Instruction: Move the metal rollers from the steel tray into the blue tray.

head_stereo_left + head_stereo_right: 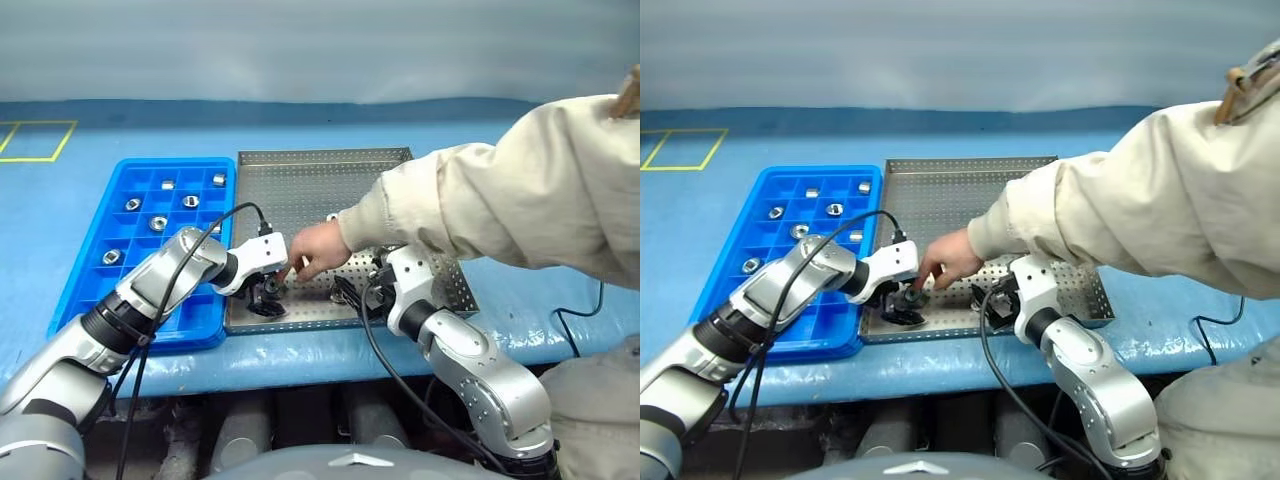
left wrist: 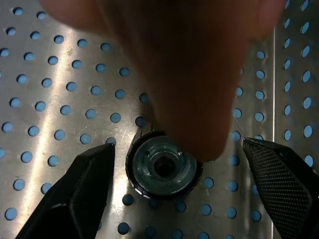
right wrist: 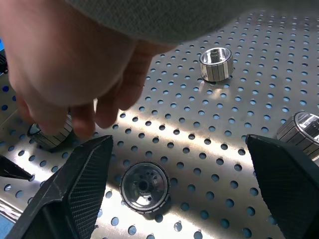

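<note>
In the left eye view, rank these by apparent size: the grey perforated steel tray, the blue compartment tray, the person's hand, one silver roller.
1. Grey perforated steel tray
2. Blue plastic compartment tray, somewhat smaller
3. Person's hand
4. Silver metal roller, smallest

A blue-covered table (image 1: 300,350) carries the blue tray (image 1: 90,250) touching the steel tray (image 1: 300,165).

A person's hand (image 1: 318,248) blocks the middle-left of the steel tray (image 1: 300,185); its far half lies open.
</note>
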`<action>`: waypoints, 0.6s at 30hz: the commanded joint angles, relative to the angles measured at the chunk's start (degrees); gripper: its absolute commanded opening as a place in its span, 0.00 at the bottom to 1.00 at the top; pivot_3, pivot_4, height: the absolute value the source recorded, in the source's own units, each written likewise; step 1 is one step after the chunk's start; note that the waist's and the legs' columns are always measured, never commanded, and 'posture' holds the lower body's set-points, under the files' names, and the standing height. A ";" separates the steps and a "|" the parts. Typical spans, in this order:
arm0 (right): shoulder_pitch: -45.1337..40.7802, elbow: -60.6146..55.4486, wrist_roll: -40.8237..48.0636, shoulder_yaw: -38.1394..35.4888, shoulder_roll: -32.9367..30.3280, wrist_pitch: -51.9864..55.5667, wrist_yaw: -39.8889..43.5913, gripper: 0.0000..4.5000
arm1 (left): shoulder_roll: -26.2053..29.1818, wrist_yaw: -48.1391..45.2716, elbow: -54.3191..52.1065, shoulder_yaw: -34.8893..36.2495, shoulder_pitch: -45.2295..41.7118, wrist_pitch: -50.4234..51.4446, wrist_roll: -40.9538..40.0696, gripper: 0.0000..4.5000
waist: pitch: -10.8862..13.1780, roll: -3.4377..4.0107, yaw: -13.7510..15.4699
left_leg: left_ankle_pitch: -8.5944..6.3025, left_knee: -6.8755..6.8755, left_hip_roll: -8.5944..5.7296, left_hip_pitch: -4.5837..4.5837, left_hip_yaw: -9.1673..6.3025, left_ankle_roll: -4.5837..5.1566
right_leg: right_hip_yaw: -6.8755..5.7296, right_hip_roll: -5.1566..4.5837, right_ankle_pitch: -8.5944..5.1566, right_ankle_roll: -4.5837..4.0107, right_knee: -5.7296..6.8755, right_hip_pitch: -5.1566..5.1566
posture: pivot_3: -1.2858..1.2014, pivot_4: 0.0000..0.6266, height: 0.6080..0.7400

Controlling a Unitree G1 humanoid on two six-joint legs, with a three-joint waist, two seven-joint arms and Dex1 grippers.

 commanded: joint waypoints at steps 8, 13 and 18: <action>-1.04 -2.33 -0.19 -0.69 -0.02 -1.75 0.05 1.00 | -0.50 -0.93 0.10 0.78 0.72 -1.05 1.85 0.99 | 0.00 0.00 -0.06 | 0.00 0.04 0.01 0.02 0.01 0.00 | 0.01 0.00 0.01 0.01 0.04 0.01 | 0.50 0.24 1.00; -1.44 -2.10 -0.32 -0.50 -0.28 -1.70 0.36 1.00 | -0.80 -0.92 -0.03 1.07 1.21 -1.02 2.03 0.99 | -0.01 0.01 0.00 | 0.00 0.07 0.00 0.03 0.01 0.01 | 0.02 0.00 0.01 0.02 0.06 0.02 | 0.50 0.24 1.00; -1.94 -1.78 -0.29 -0.35 -0.34 -1.68 0.46 1.00 | -0.93 -0.94 -0.34 1.42 1.73 -0.94 2.35 0.99 | -0.01 0.01 0.00 | 0.00 0.10 0.01 0.05 0.02 0.01 | 0.03 0.01 0.02 0.03 0.08 0.03 | 0.50 0.24 1.00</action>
